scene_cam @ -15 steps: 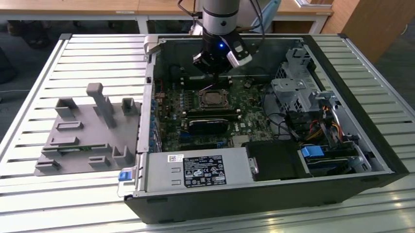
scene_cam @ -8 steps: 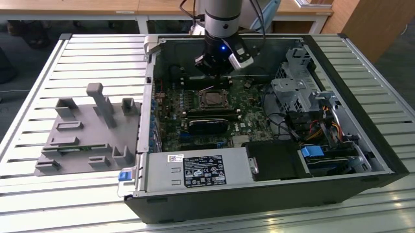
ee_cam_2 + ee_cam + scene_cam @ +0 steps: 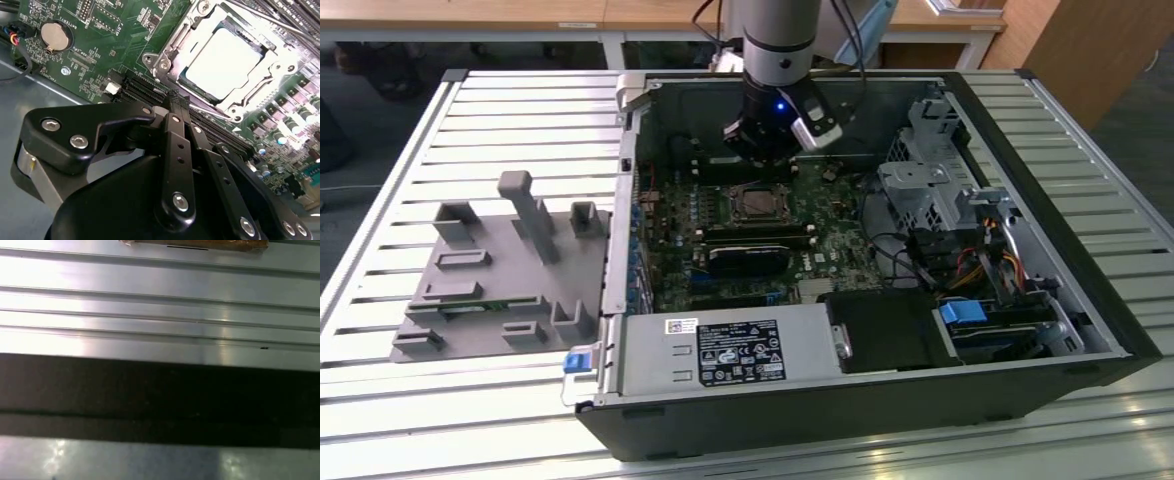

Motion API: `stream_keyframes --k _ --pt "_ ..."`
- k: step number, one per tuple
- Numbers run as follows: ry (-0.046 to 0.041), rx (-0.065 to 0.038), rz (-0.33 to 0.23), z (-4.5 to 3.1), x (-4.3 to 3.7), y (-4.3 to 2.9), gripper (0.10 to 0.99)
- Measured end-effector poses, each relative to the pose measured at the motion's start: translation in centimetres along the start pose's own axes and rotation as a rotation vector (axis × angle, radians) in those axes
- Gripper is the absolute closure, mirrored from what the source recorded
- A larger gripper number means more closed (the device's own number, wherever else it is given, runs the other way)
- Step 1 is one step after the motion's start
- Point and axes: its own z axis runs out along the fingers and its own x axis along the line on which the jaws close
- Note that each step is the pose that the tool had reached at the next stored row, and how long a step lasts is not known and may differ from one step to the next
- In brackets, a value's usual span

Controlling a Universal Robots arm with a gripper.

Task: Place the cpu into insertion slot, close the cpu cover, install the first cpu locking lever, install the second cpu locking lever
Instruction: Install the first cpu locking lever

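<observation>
Exterior view: high, looking down into the open computer case (image 3: 1067, 300). Second wrist view: close over the insertion slot (image 3: 225, 65), seen in both.

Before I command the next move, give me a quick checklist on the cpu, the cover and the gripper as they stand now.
1. cpu seated in the insertion slot: ok; in the second wrist view its silver top lies flat inside the socket.
2. cpu cover down over the chip: ok; the frame lies around the cpu's edges.
3. Locking levers latched: cannot tell.
4. gripper empty: ok; its fingertips come together with nothing between them.
5. Gripper position: ok; it hangs beside the socket, above the green circuit board, not over the chip.
6. Arm inside the computer case: ok in the exterior view.
</observation>
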Motion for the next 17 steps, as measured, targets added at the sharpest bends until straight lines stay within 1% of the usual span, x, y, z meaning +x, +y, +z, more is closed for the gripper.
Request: stream_keyframes --k 6,17 --pt "-0.0001 0.000 0.000 0.51 -0.15 -0.05 0.980" --pt "-0.0001 0.001 0.000 0.63 -0.28 -0.05 0.980"
